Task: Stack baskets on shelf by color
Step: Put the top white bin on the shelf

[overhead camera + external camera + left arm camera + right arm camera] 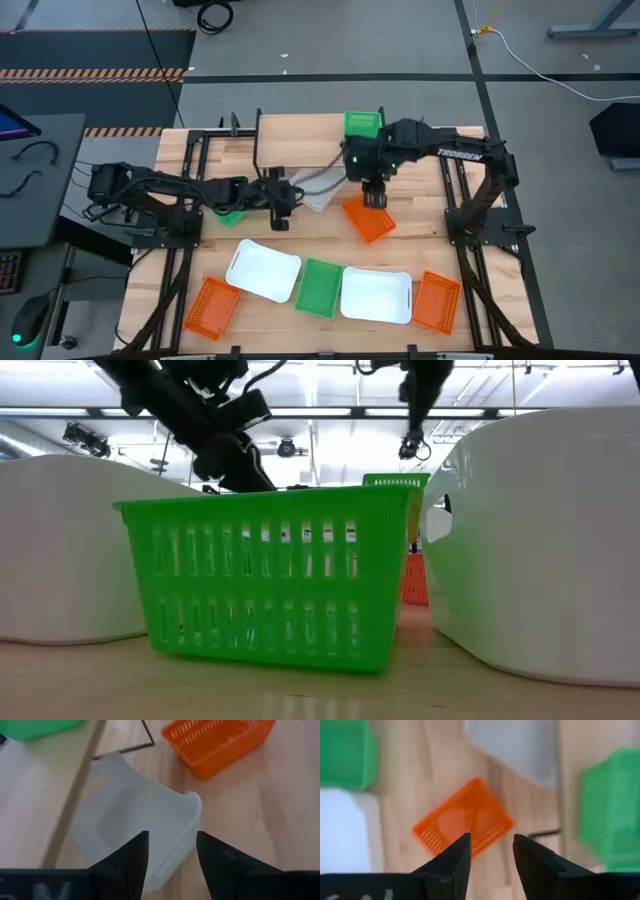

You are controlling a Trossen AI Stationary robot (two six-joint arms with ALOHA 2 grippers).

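My left gripper [284, 205] is open at the table's middle, its fingers by the end wall of a white basket [140, 815]. This basket lies flat, its far part under the shelf [300, 150]. My right gripper [492, 852] is open and hovers above an orange basket [465, 822], which lies flat on the table [369, 222]. One green basket [363, 124] sits on the shelf's far right end. Another green basket [230, 214] lies under my left arm. My left gripper has its open fingers [130, 857] by the white basket's near end wall [187, 837], coming at a slant from the table's left. I cannot tell whether they touch it.
Along the near edge lie an orange basket [211, 306], a white one [263, 270], a green one [321, 288], a white one [376, 295] and an orange one [437, 301]. Black frame rails [452, 200] run down both table sides.
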